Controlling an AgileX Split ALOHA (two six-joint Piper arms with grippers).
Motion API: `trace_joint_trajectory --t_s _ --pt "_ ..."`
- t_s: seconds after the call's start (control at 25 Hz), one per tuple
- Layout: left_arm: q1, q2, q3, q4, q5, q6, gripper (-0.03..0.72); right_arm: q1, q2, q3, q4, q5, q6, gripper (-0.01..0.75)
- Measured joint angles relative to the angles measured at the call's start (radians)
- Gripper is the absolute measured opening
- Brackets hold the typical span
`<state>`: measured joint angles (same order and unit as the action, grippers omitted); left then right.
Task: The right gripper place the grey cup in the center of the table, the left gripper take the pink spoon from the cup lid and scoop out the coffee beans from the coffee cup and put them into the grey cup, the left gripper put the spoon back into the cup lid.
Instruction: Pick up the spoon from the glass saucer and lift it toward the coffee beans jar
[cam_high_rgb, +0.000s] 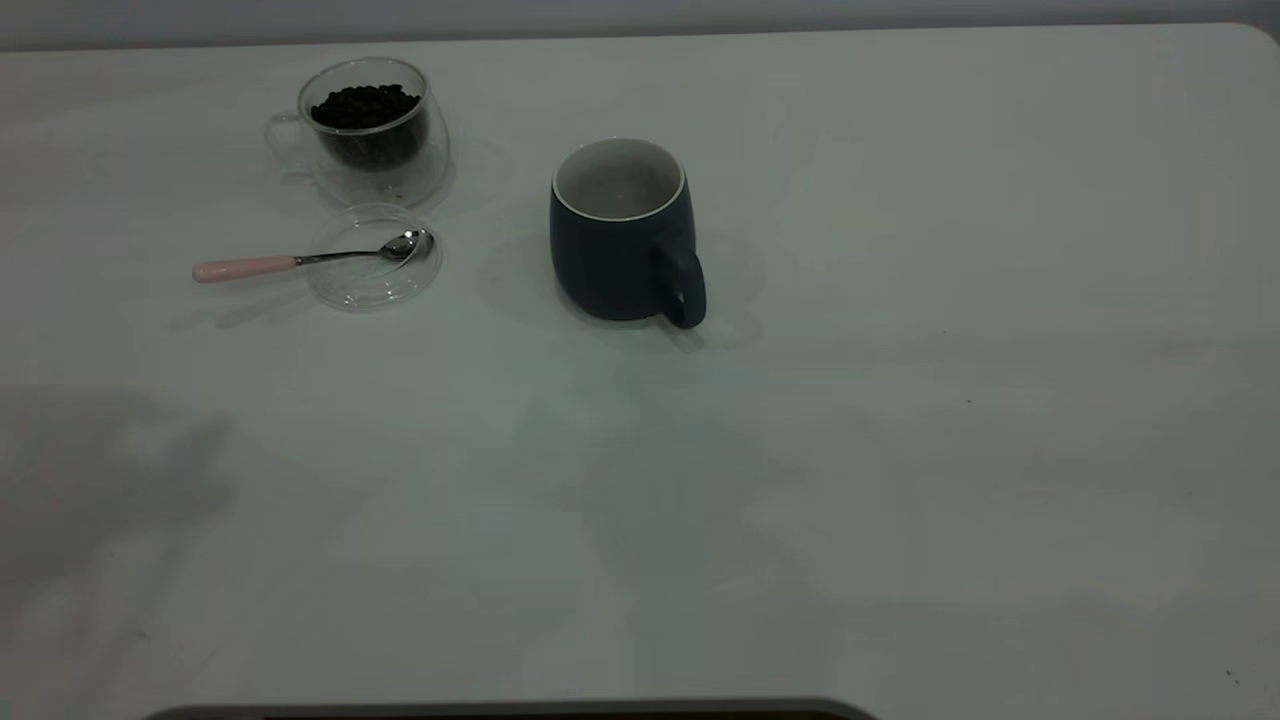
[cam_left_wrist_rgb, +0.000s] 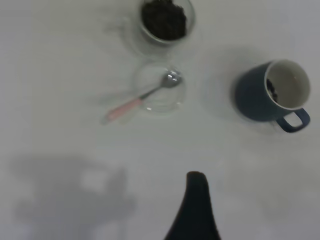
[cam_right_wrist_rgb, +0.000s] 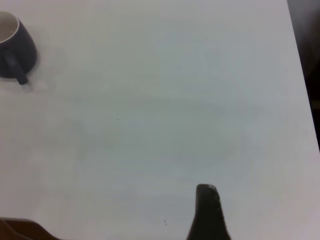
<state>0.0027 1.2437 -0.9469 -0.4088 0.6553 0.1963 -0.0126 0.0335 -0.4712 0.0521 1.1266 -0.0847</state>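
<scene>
Your left gripper (cam_left_wrist_rgb: 196, 186) only shows up as one black tapered tip in the left wrist view, hanging over bare table (cam_high_rgb: 900, 450) well back from all the crockery. I honestly can't tell how far its fingers are apart, but nothing is in them. Same story on the other side: your right gripper (cam_right_wrist_rgb: 207, 196) is just a dark tip above an open white stretch, far from the mug, with nothing in its grip and no way to read the gap. Neither arm shows in the exterior view.

Moving out from there, the pink spoon (cam_high_rgb: 300, 261) is lying across the cup lid (cam_high_rgb: 372, 258), metal bowl resting inside the glass disc and the pink handle sticking out over the rim onto the tabletop, pointing away from the mug.

Just behind the lid, almost touching it, sits the coffee cup (cam_high_rgb: 372, 130), upright, with the coffee beans (cam_high_rgb: 365, 105) heaped up inside close to the rim. Its glass handle points away from the mug too.

The grey cup (cam_high_rgb: 622, 232) stands upright roughly mid-table, off to the side of the lid and glass cup, clearly apart from both. Its loop handle points diagonally to the near right. From the left wrist view you can see a few dark beans against the white inner wall of it.
</scene>
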Motion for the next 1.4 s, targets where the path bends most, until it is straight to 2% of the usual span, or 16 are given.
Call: trace_joint_trajectory --t_s 0.08,0.2,0.48,0.6,0.76,0.92,1.4 --pt "0.012 0.099 -0.021 -0.072 -0.017 0.070 0.710 0.000 0.000 0.000 0.000 0.000 0.000 0.590" --pt "0.068 0.212 -0.035 -0.199 -0.015 0.180 0.710 0.000 0.000 0.000 0.000 0.000 0.000 0.590" --pt "0.283 0.415 -0.039 -0.510 0.064 0.559 0.710 0.000 0.000 0.000 0.000 0.000 0.000 0.590" --pt "0.383 0.517 -0.040 -0.584 0.119 0.670 0.710 0.000 0.000 0.000 0.000 0.000 0.000 0.590" --pt "0.468 0.661 -0.040 -0.645 0.170 0.763 0.710 0.000 0.000 0.000 0.000 0.000 0.000 0.590" --pt "0.499 0.797 -0.040 -0.685 0.171 0.826 0.710 0.000 0.000 0.000 0.000 0.000 0.000 0.590" --pt "0.501 1.058 -0.064 -0.863 0.122 1.051 0.710 0.000 0.000 0.000 0.000 0.000 0.000 0.590"
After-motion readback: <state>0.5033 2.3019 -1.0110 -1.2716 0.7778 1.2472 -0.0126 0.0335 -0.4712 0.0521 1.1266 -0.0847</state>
